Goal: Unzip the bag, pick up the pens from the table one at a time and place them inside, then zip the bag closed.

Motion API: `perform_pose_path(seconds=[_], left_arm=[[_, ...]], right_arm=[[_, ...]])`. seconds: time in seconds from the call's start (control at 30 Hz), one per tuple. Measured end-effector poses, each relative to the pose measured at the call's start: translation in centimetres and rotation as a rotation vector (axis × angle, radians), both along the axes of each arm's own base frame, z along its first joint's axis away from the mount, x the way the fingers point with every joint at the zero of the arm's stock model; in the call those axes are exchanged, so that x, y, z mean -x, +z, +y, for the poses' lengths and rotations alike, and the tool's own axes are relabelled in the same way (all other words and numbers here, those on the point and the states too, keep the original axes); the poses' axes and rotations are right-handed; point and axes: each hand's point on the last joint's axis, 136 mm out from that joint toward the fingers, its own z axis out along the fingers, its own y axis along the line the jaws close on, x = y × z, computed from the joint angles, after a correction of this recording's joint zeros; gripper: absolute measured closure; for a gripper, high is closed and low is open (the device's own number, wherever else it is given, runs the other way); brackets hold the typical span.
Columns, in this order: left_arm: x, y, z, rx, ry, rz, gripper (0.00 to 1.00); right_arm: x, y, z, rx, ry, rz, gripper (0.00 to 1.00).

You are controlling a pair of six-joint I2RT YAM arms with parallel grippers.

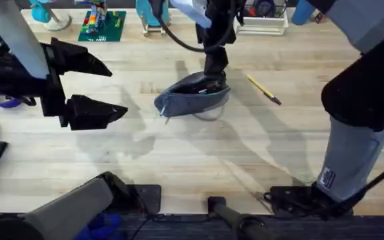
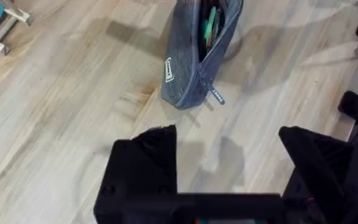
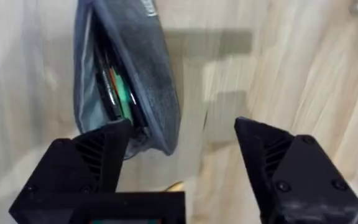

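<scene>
One bag, blue-grey fabric, lies near the middle of the table, toward the far side, its zipper open along the top. The left wrist view shows the mouth gaping, with dark and green items inside, and a small pull tab hanging at the bag's near end beside a white label.

One yellow pen with a dark tip lies on the bare wood just right of the bag, apart from it, slanting from far-left to near-right.

Contents of the bag, per the right wrist view: slim dark and green objects standing along the opening; whether one of them is the black pen cannot be told.

Right gripper: reaches across from the right and stands over the bag's far edge. Fingers spread wide, empty, one finger close over the rim of the opening, the other over bare wood.

Left gripper: hangs at the left of the table, well apart from the bag. Black fingers spread wide, nothing between them, pointing toward the bag.
</scene>
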Motion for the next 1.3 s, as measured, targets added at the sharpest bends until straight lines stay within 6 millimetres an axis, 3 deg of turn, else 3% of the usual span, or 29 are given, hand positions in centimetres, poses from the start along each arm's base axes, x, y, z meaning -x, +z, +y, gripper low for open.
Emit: perform_pose_path(seconds=[0.3,0.43,0.7,1.07,1.3], left_arm=[[0.0,0.0,0.0,0.0,0.0,0.0,0.005],[0.0,0.0,0.0,0.0,0.0,0.0,0.005],[0.0,0.0,0.0,0.0,0.0,0.0,0.004],[0.0,0.0,0.0,0.0,0.0,0.0,0.005],[0.0,0.0,0.0,0.0,0.0,0.0,0.005]], right_arm=[[-0.2,2.1,-2.0,0.02,-0.333,0.036,0.004],[-0.1,5.1,-3.5,-0.024,-0.427,0.004,0.005],[-2.0,11.2,-9.0,-0.189,-0.636,-0.087,0.005],[-0.9,11.8,-13.3,-0.25,-0.749,-0.129,0.005],[-1.3,10.8,-16.0,-0.243,-0.86,-0.093,0.005]])
